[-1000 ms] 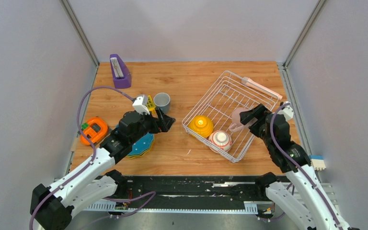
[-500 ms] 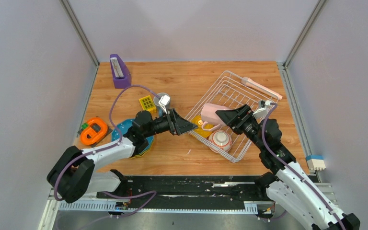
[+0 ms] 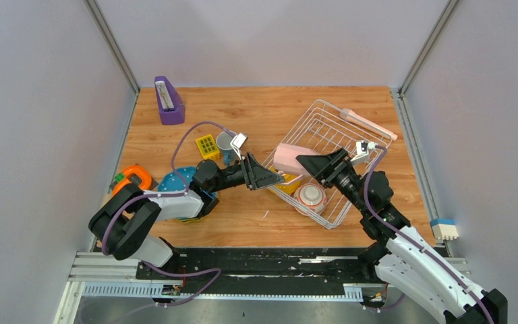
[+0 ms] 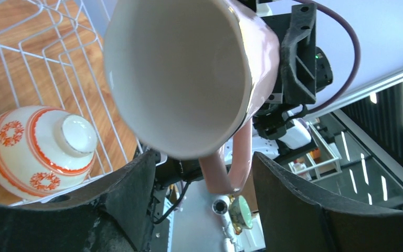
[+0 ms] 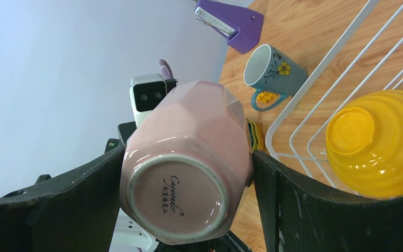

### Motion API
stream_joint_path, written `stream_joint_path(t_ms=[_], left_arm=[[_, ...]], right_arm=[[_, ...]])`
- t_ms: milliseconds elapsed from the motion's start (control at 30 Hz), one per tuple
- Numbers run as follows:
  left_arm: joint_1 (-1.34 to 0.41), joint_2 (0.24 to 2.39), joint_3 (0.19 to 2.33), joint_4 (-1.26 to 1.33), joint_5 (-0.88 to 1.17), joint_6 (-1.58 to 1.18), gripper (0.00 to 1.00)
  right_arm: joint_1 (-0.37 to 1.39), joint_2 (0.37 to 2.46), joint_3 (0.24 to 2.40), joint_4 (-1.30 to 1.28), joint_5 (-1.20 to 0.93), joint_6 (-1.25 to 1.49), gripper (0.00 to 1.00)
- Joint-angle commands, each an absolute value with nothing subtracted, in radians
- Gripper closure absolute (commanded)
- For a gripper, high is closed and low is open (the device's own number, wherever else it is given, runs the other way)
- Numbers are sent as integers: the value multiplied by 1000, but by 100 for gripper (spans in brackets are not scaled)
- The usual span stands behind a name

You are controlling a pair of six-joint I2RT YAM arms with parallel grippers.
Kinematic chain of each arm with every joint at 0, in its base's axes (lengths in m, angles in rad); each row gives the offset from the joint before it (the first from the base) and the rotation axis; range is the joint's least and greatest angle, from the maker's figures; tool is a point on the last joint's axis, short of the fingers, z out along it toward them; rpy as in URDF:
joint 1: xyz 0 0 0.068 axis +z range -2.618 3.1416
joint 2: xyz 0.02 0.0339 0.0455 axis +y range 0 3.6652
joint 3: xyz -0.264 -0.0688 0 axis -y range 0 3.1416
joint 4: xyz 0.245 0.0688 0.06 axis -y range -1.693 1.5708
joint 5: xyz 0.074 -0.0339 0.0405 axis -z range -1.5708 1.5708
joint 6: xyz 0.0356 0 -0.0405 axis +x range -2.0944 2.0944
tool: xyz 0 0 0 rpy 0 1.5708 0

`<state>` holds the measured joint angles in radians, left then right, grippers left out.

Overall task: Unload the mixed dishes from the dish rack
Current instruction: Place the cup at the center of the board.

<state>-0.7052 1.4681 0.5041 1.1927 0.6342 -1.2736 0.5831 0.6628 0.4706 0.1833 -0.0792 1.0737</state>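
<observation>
Spanning the pink mug, right tool clamps it.

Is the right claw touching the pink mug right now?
Touching. The right wrist view shows the right claw pressing against both sides of the pink mug, with no gap.

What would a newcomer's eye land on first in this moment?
First, the pink mug, held sideways by the right gripper over the left corner of the dish rack, its mouth turned toward the open left gripper. After that, the two pieces lying in the rack: the yellow-orange bowl and the upside-down red-patterned cup.
</observation>
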Motion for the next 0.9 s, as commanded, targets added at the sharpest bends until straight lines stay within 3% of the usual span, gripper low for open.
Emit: stream_joint_path(t_ms=[0, 333, 467, 500, 567, 733, 867], left_arm=[[-712, 1509, 538, 1381, 663, -1349, 31], [-713, 1509, 535, 1386, 645, -1356, 61], [-713, 1518, 533, 1396, 643, -1369, 80], [-713, 1518, 532, 1397, 640, -1374, 90], [-713, 1512, 520, 1407, 629, -1380, 100], [-713, 1481, 504, 1412, 619, -1362, 100], [-713, 1437, 491, 1413, 610, -1344, 100]], right_arm=[[607, 662, 476, 412, -62, 1113, 100], [637, 671, 450, 433, -59, 1122, 100], [646, 678, 442, 426, -64, 1121, 100], [647, 678, 441, 421, -67, 1117, 98], [647, 677, 441, 401, -72, 1102, 87], [647, 667, 460, 303, -66, 1071, 44], [647, 648, 460, 262, -54, 1071, 23]])
